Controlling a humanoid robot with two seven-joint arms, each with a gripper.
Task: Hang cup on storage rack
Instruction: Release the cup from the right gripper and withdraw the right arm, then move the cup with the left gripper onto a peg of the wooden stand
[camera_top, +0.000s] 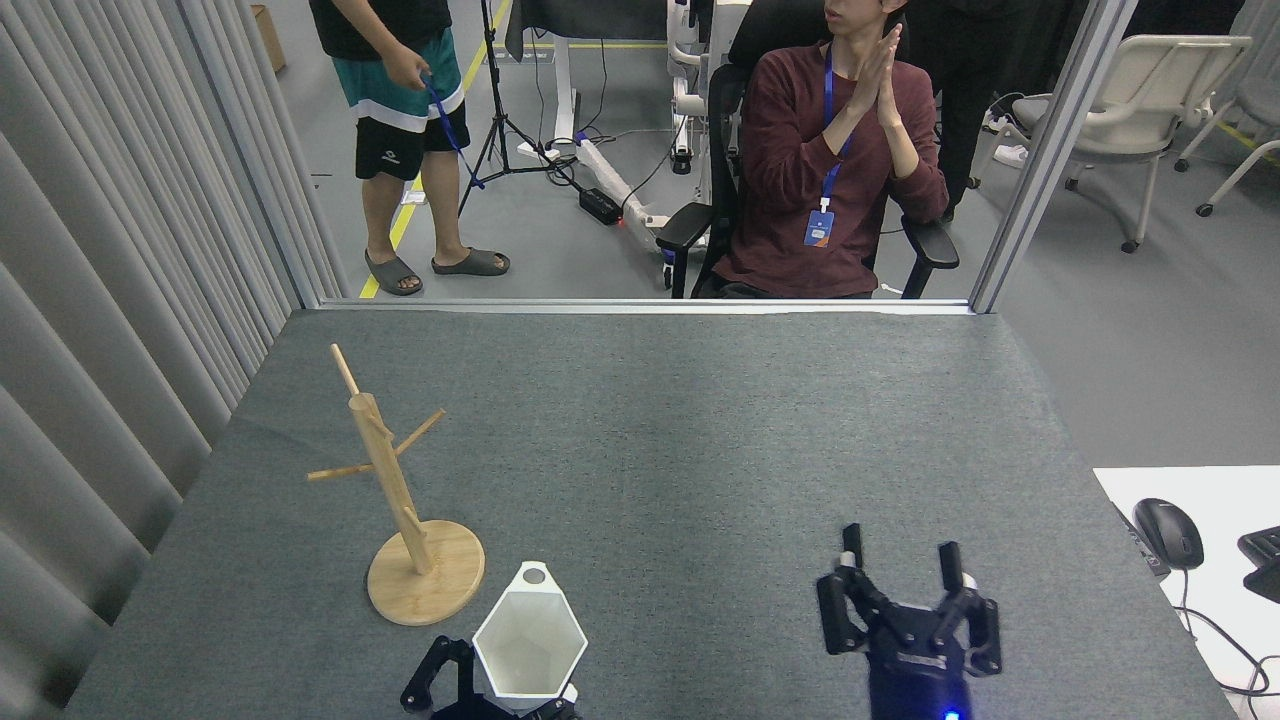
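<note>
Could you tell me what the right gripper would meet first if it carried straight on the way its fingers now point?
Nothing, seemingly: the right gripper points away across bare grey table.

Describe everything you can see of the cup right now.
The cup is white and matte, with flat faceted sides and a hexagonal rim. It stands upright, mouth open toward the camera, and looks empty. A small tab with a round hole sticks out from its far edge. It sits at the table's near edge, right of the mug tree's round base, held by the left claw.
</note>
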